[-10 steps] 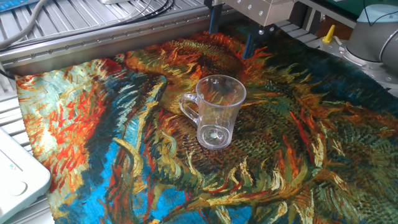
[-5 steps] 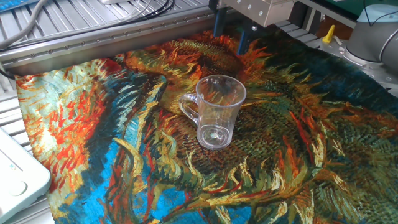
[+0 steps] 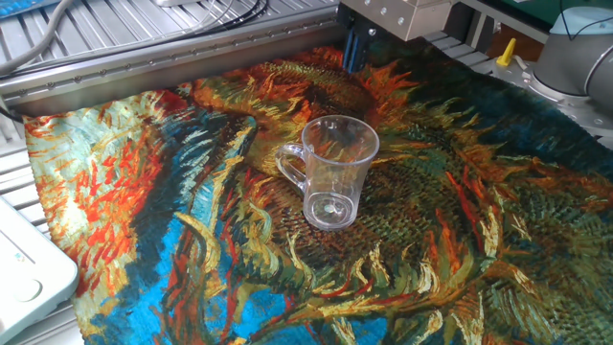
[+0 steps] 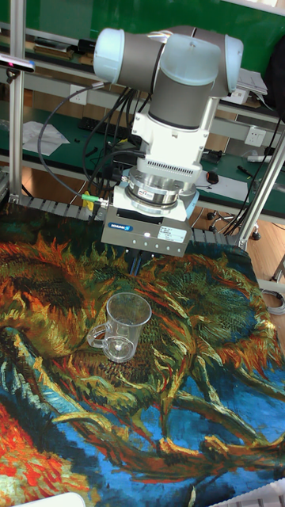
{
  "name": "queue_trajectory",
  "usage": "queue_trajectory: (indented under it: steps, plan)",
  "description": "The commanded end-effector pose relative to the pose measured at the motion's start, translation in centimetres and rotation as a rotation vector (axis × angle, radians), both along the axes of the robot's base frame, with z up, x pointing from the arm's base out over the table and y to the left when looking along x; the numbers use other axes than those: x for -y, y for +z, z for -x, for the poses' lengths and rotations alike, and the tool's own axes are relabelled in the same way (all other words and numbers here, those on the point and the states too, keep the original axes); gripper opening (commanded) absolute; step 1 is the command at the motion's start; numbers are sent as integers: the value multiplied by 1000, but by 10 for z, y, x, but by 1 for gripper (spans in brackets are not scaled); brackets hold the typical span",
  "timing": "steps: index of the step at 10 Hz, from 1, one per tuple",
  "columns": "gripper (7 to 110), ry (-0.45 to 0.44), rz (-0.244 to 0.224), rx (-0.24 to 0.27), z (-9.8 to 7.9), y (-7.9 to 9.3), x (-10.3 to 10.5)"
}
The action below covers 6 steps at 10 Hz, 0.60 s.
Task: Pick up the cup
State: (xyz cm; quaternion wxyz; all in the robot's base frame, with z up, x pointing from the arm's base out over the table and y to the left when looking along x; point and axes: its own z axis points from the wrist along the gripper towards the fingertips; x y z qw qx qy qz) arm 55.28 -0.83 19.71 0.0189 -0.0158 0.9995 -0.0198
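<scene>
The cup (image 3: 330,177) is a clear plastic mug standing upright on the painted cloth, its loop handle pointing left. In the tall fixed view the cup (image 4: 123,325) sits just below and left of the gripper body. My gripper (image 3: 354,53) hangs above the cloth behind the cup, apart from it, with its blue fingers (image 3: 351,50) pressed together and nothing between them. The tall fixed view shows the gripper (image 4: 139,263) only as a short dark tip under the grey body.
A Van Gogh style cloth (image 3: 144,192) covers the table. A metal rail (image 3: 144,81) runs along the back edge, a white device (image 3: 24,278) sits at the lower left, and the arm's base (image 3: 575,48) stands at the right.
The two blue fingers, wide apart a second ago, have drawn together until they touch. The cup has not moved.
</scene>
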Motion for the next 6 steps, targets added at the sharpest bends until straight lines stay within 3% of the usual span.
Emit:
queue_trajectory:
  steps: [1,6]
  plan:
    - [7,-1,-12,2,0,1,-2]
    - [7,-1,-17,2,0,1,-3]
